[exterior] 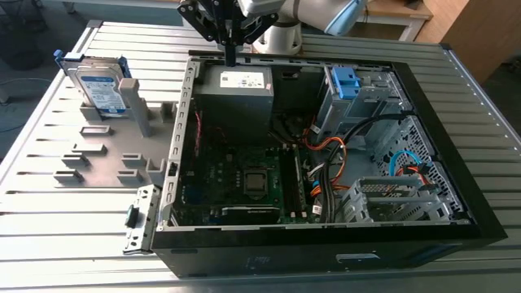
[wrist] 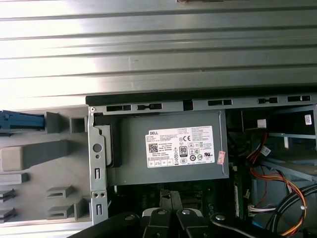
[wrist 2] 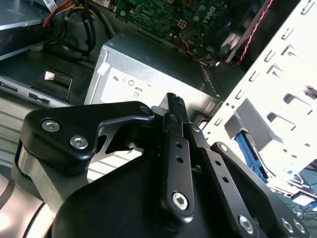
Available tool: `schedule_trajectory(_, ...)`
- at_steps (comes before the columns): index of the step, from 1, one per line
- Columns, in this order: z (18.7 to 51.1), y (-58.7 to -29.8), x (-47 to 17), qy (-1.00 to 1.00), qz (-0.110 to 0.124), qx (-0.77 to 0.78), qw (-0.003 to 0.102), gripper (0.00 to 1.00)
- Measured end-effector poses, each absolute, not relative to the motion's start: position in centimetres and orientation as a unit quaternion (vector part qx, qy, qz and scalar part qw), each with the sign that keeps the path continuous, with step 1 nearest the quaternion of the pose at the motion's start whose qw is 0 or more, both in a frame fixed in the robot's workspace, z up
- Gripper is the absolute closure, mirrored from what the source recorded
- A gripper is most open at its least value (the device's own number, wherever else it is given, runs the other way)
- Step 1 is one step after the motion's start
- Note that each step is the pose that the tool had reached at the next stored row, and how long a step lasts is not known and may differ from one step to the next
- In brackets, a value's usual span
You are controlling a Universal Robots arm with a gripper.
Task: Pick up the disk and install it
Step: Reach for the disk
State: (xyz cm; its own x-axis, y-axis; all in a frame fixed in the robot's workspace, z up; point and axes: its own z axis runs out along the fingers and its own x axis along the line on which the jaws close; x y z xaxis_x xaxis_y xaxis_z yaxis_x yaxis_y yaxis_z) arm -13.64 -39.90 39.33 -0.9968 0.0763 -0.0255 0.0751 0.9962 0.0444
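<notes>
**Gripper hangs over open computer while disk stands in its rack**

The arm's gripper (exterior: 230, 60) hangs closed and empty above the far rim of the open computer case (exterior: 456, 183), top centre of the exterior view. Its black metal fingers are pressed together over the grey metal box (exterior: 236, 91) with the white sticker.

The disk (exterior: 102, 88) stands on edge in a grey plastic rack (exterior: 106, 146) at the upper left of that view, well apart from the gripper. The rack sits on the ribbed metal surface (exterior: 49, 213) beside the case.

The pick-up looks not yet begun. To do it well, the fingers would likely have to spread wider than the thin disk and come down squarely over its top edge. They should close on the flat silver faces rather than on the blue plastic frame, which may flex. The rack's tall post sits just beside the disk, so the approach leaves little room on that side.

The disk's metal faces look smooth, and its label glossy, so a firm, centred hold seems wise. Inside the case are a green circuit board (exterior: 252, 177), orange and black cables (exterior: 334, 159) and a blue clip (exterior: 346, 79) in a perforated steel bay.
</notes>
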Motion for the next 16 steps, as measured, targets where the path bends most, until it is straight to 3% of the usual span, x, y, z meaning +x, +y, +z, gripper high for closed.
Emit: schedule_trajectory(16,39.3,-39.9,-14.9,0.999,0.022,0.038,0.014,0.89)
